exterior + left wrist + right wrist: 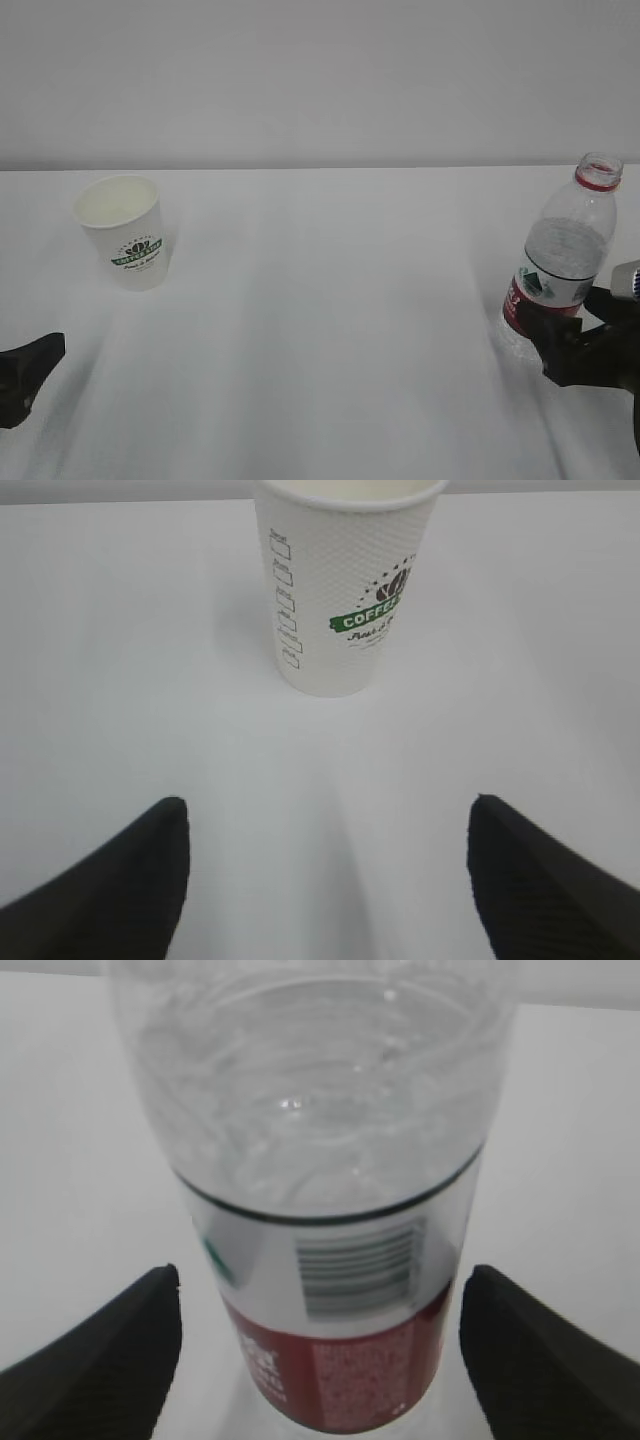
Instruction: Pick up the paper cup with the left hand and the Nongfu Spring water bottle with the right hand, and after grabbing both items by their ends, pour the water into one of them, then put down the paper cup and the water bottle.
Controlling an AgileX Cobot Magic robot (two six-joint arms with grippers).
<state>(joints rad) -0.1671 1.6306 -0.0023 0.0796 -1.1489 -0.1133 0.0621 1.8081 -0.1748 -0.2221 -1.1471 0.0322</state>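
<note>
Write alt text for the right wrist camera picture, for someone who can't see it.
A clear water bottle with a red label fills the middle of the view, standing on a white table. The right gripper is open, its two black fingertips on either side of the bottle's lower part, not touching it.

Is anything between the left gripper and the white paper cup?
Nothing visible. Only bare white table lies between the open left gripper and the upright white paper cup with the green logo.

water bottle [320, 1210], between open hand [320, 1360] fingers
</note>
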